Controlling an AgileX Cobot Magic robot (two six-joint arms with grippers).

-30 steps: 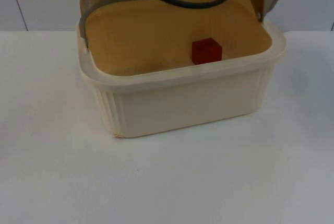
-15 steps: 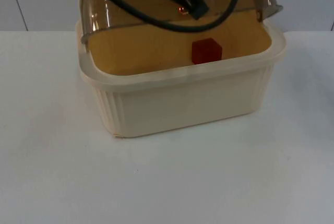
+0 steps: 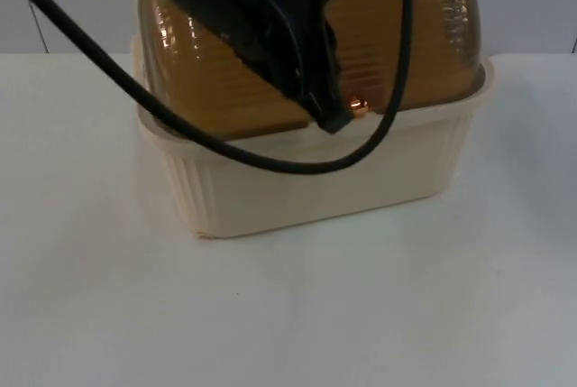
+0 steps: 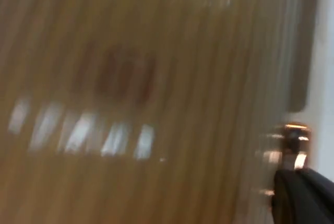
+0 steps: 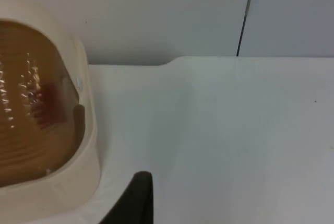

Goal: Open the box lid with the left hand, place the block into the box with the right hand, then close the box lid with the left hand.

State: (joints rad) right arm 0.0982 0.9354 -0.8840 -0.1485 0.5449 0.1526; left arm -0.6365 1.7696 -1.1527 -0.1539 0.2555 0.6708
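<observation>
On the white table top, near its far edge by the grey partition wall, we see the cream ribbed plastic box with its translucent amber domed lid lowered over the opening, the lid's front edge lying along the box's front rim. The lid's surface is ribbed and carries bright reflections.

The left arm reaches in from the upper left and lies across the front of the lid. The left gripper sits at the lid's lower front edge, just above the box's front rim, with a small copper-coloured part showing at its tip. We cannot tell whether its fingers are parted or closed, nor whether they grasp the lid's edge. In the left wrist view the amber lid stands close before the camera, a dark reddish patch shows through it, and a black fingertip stands beside the lid's edge with the same copper-coloured part just above it.

The small red block lies inside the box: in the right wrist view we make it out as a reddish shape behind the amber lid, within the cream rim of the box.

The right arm waits off to the side of the box, its black fingertip over bare table; the state of the right gripper cannot be told.
</observation>
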